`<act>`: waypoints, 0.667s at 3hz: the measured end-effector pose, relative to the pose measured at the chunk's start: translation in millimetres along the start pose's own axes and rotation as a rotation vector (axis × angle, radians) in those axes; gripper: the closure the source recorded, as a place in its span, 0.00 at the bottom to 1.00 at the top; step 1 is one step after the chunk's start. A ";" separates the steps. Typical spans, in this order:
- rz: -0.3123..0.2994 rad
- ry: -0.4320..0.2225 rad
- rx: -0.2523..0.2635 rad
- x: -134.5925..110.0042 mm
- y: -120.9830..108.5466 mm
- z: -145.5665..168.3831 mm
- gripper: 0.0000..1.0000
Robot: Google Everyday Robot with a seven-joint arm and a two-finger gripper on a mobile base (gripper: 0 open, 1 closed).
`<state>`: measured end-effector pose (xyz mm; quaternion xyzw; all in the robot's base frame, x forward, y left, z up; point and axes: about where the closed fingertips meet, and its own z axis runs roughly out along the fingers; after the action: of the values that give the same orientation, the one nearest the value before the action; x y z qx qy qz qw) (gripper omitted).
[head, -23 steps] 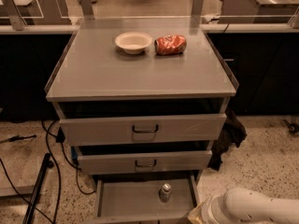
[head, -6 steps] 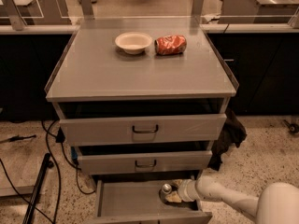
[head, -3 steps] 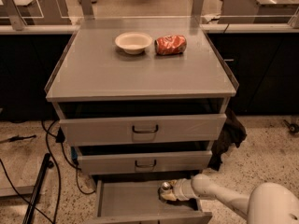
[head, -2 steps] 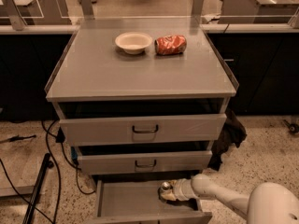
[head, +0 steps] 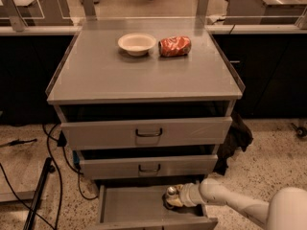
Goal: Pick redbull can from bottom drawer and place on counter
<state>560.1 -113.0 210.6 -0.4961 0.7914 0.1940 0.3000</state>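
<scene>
The bottom drawer point(head: 129, 206) is pulled open at the foot of the grey cabinet. The redbull can point(head: 171, 192) stands upright at the drawer's right rear, its silvery top showing. My gripper point(head: 173, 198) reaches in from the right on a white arm and sits right at the can, around its lower body. The counter point(head: 144, 71) is the flat grey top of the cabinet, well above the gripper.
A white bowl point(head: 137, 43) and a crushed orange-red can point(head: 174, 46) lie at the back of the counter. Two upper drawers point(head: 147, 132) with dark handles stick out slightly above the bottom one. Cables and a black stand point(head: 38, 195) lie on the floor at left.
The arm has reached from the lower right into the bottom drawer up to the can. It is still at the can, and moving.
</scene>
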 end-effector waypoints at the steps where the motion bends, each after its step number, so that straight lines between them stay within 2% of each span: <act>1: -0.028 0.022 -0.007 -33.4 21.0 -45.4 1.00; 2: -0.014 0.025 0.016 -79.5 41.1 -95.6 1.00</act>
<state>522.1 -99.8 335.2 -0.5018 0.7930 0.1795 0.2953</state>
